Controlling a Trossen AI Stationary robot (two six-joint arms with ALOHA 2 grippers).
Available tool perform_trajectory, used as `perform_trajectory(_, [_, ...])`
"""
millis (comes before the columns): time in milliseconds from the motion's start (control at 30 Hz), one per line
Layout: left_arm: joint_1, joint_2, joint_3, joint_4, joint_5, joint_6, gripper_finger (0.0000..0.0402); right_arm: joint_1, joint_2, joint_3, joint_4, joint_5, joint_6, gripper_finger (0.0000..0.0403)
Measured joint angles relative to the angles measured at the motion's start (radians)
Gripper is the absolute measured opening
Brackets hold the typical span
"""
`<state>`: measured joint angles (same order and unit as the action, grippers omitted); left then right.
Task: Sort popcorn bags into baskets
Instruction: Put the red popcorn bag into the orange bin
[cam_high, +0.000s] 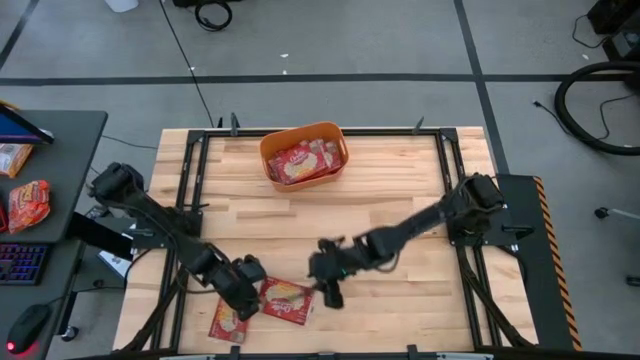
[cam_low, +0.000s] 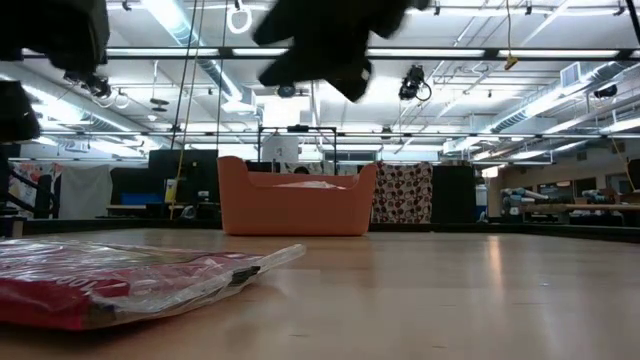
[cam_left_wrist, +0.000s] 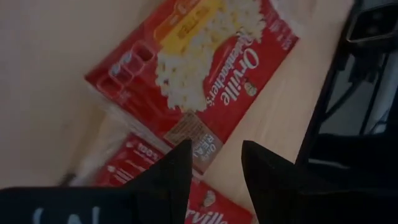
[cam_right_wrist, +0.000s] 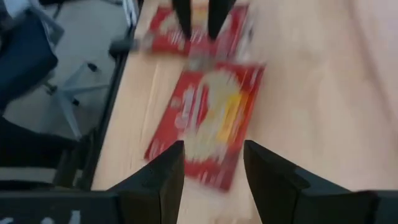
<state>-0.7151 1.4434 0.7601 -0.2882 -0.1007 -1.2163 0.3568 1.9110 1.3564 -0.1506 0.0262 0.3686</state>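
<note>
The orange basket (cam_high: 303, 155) stands at the table's far middle with several red popcorn bags inside; it also shows in the low view (cam_low: 295, 205). Two more popcorn bags lie flat near the table's near edge: one (cam_high: 287, 300) (cam_left_wrist: 199, 68) (cam_right_wrist: 208, 124) and one to its left (cam_high: 228, 322) (cam_left_wrist: 149, 177) (cam_right_wrist: 193, 31). My left gripper (cam_high: 245, 290) (cam_left_wrist: 214, 162) hovers open over the place where the two bags meet. My right gripper (cam_high: 328, 287) (cam_right_wrist: 211, 162) hovers open just right of the nearer bag, raised above the table (cam_low: 320, 40).
Black frame rails (cam_high: 190, 210) run along the table's left, right and far edges. A dark side desk to the left holds an orange-red snack packet (cam_high: 28, 205), a keyboard and a mouse. Bare wood lies between the basket and the two bags.
</note>
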Motion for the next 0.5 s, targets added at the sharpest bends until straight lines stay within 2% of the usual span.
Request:
perform_trajectory(100, [-0.008, 0.030, 0.000, 0.037, 0.001, -0.060, 0.0144, 0.049, 0.012, -0.076, 0.054, 0.035, 0.046, 0.0170])
perform_trajectory(200, [-0.006, 0.031, 0.000, 0.084, 0.001, -0.058, 0.0144, 0.074, 0.038, -0.095, 0.047, 0.035, 0.075, 0.0169])
perform_trajectory(500, [0.010, 0.024, 0.000, 0.093, 0.055, -0.081, 0.0144, 0.093, 0.233, 0.089, 0.050, 0.059, 0.014, 0.0169])
